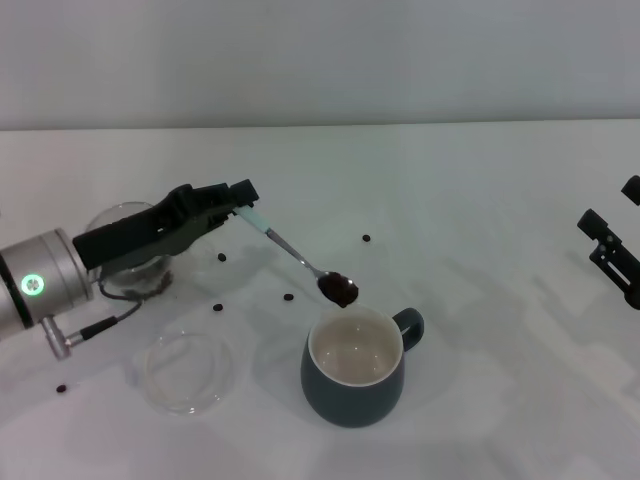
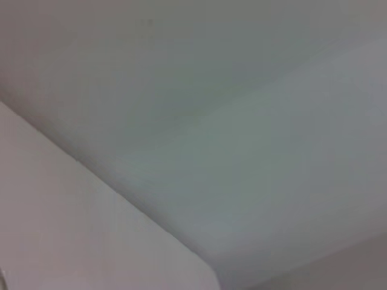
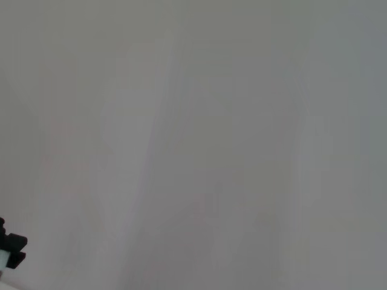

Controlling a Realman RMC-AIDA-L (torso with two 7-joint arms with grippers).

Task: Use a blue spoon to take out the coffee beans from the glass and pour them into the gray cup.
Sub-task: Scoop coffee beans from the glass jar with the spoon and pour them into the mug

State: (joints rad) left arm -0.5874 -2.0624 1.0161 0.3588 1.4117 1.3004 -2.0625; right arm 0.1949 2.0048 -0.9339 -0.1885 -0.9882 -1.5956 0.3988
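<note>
In the head view my left gripper (image 1: 243,203) is shut on the pale handle of the blue spoon (image 1: 300,258). The spoon slants down to the right, and its bowl holds a heap of dark coffee beans (image 1: 339,290) just above the far rim of the gray cup (image 1: 352,380). The cup stands upright at front centre, its cream inside looking bare, handle to the right. The glass (image 1: 128,256) sits at the left, mostly hidden behind my left arm. My right gripper (image 1: 612,255) hangs parked at the right edge. The wrist views show almost only blank surface.
A flat clear glass dish (image 1: 186,372) lies front left of the cup. Loose beans are scattered on the white table (image 1: 500,200): near the glass (image 1: 221,257), in front of it (image 1: 218,308), by the spoon (image 1: 288,297), farther back (image 1: 366,238) and at the far left (image 1: 62,387).
</note>
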